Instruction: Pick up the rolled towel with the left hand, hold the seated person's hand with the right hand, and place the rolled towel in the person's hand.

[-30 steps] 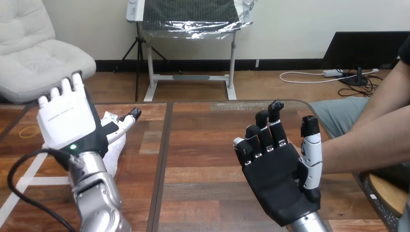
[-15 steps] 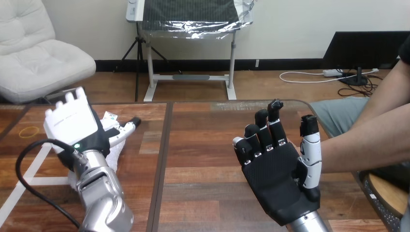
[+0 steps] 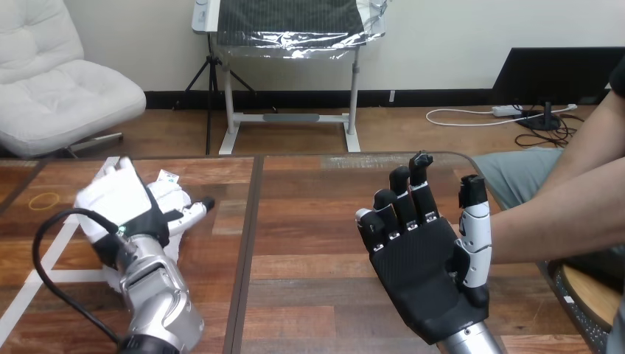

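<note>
The white rolled towel (image 3: 174, 193) lies on the left part of the wooden table (image 3: 309, 221), mostly hidden under my left hand (image 3: 118, 198). That hand tips forward and down over the towel, open, with its thumb (image 3: 194, 211) stretched out to the right. My right hand (image 3: 424, 269) stands open at centre right, palm towards me and fingers pointing up. The person's forearm (image 3: 560, 221) comes in from the right and ends behind my right thumb. The person's hand is hidden behind my right palm, so I cannot tell if they touch.
A yellow rubber band (image 3: 44, 199) lies near the table's left edge, and white tape lines (image 3: 40, 276) cross the left tabletop. A dark seam (image 3: 247, 251) splits the two table halves. A round stool (image 3: 593, 295) stands at the lower right.
My left hand has dropped from a raised, upright pose and tipped forward onto the towel. The right hand and the person's forearm have stayed put.
</note>
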Robot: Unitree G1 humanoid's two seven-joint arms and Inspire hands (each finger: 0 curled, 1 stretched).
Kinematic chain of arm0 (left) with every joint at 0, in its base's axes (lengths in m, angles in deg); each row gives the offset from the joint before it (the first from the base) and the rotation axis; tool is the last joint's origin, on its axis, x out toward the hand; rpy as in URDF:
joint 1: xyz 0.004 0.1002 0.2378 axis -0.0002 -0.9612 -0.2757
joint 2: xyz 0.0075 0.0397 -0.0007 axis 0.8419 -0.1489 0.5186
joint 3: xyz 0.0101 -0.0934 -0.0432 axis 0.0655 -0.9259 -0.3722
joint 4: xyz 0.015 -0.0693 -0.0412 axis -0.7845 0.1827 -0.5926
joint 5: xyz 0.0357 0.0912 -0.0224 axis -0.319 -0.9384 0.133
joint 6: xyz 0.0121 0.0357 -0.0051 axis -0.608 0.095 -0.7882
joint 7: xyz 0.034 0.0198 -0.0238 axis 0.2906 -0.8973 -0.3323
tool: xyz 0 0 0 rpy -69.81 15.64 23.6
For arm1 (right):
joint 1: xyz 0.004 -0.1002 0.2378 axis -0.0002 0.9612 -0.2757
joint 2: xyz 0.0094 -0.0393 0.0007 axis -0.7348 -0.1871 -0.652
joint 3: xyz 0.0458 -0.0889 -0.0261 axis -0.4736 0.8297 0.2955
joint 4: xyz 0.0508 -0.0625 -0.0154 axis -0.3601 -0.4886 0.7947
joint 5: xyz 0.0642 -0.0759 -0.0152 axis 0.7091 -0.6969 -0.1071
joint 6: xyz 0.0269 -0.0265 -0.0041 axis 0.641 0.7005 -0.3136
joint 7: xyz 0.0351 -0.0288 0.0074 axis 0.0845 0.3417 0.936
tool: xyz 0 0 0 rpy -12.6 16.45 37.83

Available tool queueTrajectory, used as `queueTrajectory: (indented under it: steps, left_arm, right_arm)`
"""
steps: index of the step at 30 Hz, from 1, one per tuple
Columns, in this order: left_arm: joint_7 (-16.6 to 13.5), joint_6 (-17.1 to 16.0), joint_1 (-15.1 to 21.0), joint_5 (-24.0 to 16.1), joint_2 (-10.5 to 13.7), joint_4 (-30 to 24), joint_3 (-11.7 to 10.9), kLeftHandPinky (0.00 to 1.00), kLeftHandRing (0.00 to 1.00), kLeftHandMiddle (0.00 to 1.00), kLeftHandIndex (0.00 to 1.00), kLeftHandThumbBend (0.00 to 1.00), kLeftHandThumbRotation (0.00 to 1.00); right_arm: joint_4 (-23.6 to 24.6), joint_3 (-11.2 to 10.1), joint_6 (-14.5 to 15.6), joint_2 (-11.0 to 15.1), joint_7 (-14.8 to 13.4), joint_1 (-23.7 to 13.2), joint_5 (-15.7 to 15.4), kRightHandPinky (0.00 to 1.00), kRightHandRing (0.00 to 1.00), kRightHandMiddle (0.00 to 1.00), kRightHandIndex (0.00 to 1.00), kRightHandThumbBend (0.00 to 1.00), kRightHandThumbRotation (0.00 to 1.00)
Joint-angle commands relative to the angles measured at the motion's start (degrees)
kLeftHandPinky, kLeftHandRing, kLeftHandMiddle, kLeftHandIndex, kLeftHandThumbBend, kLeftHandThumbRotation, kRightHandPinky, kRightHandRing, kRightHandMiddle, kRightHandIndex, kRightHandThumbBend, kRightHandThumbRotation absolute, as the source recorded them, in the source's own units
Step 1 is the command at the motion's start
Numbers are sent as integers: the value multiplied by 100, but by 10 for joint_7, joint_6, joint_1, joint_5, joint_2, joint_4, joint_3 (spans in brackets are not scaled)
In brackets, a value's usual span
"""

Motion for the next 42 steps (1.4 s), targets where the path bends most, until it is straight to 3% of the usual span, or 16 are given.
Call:
queueTrajectory:
  steps: [1, 25, 42]
  left_arm:
    - [-16, -8, 58, 9, 19, 35, 14, 91, 92, 95, 96, 93, 77]
    - [-25, -20, 102, 68, 14, 157, 39, 88, 91, 94, 93, 95, 70]
    - [-27, -23, 111, 85, 18, 191, 56, 89, 91, 94, 93, 96, 72]
  right_arm:
    - [7, -13, 2, -30, 7, -31, 9, 33, 48, 57, 58, 65, 27]
    - [16, -21, 12, -34, -5, -27, 13, 32, 48, 57, 58, 66, 26]
    - [19, -24, 14, -34, -11, -27, 13, 32, 47, 57, 58, 66, 25]
